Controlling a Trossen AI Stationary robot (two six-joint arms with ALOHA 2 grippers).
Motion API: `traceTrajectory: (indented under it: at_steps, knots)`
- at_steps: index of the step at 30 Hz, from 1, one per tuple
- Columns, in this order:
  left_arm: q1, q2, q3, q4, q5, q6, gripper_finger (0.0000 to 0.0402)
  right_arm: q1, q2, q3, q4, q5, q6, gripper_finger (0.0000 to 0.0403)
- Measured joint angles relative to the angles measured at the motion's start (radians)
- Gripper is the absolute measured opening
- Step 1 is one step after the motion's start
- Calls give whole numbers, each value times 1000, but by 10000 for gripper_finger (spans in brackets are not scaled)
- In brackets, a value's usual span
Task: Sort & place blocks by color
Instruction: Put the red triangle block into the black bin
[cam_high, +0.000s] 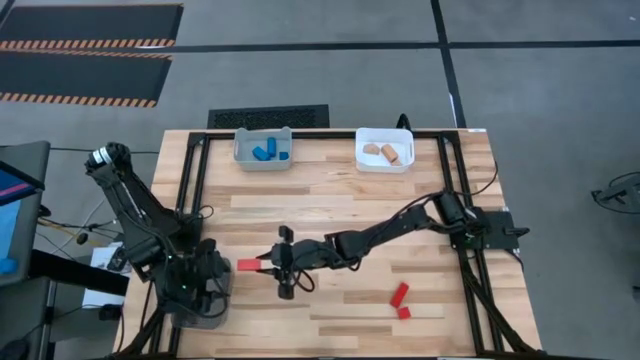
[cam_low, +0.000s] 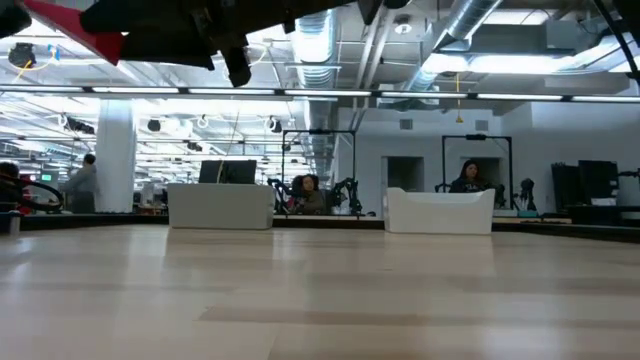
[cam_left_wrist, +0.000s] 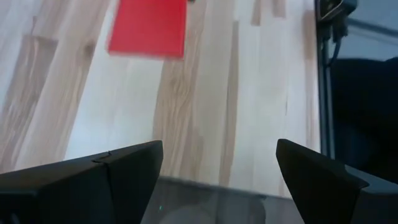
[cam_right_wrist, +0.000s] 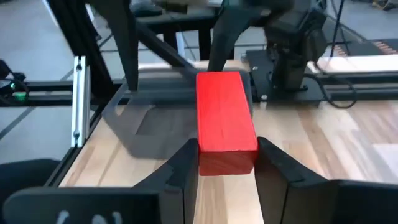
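Red block up in the air, pinched between the right gripper's two fingers, and it pokes out well past the fingertips toward the left arm's base. From above it shows as a short red bar over the left part of the table, just beside the left arm's dark base. The low camera catches the same red piece high at the corner of its picture, clear of the wood, so it is lifted, not resting.

How far along? The blue blocks lie in the grey bin at the far edge, and the tan blocks sit in the white bin next to it. Those two colours look done. Red is what's left: one block in the jaws, and two more red blocks lying touching each other on the near right part of the table, well apart from the gripper. A third bin, grey, shows partly under the left arm in the overhead picture, but whether this one is headed there I can't say.

Now the hand. Right gripper narrowly parted, closed firmly on the red block's sides. The left gripper is raised above the table, fingers spread wide, nothing between them, with the red block showing just ahead of it
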Motion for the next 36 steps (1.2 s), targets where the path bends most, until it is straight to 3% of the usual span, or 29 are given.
traceTrajectory:
  at_steps: [8,12,15,17,20,23,28,36]
  knots:
    - [0,0,0,-147,174,-83,304,-63,-1,0,73,8,-24,128]
    - [1,-3,0,-200,180,-112,304,-77,9,4,84,9,-17,128]
    - [13,-16,1,-230,179,-94,304,-75,73,78,49,7,-22,128]
    - [38,-26,5,-249,179,-77,304,-74,159,197,14,-14,-31,128]
    - [63,-40,27,-288,172,-92,304,-75,241,355,-190,-15,-43,128]
    - [52,-39,52,-285,176,-102,304,-72,298,452,-266,-16,-50,127]
    - [10,-39,64,-275,177,-102,304,-64,363,569,-253,-97,-35,127]
    - [-24,-37,64,-284,189,-132,304,-57,445,681,-260,-131,-42,127]
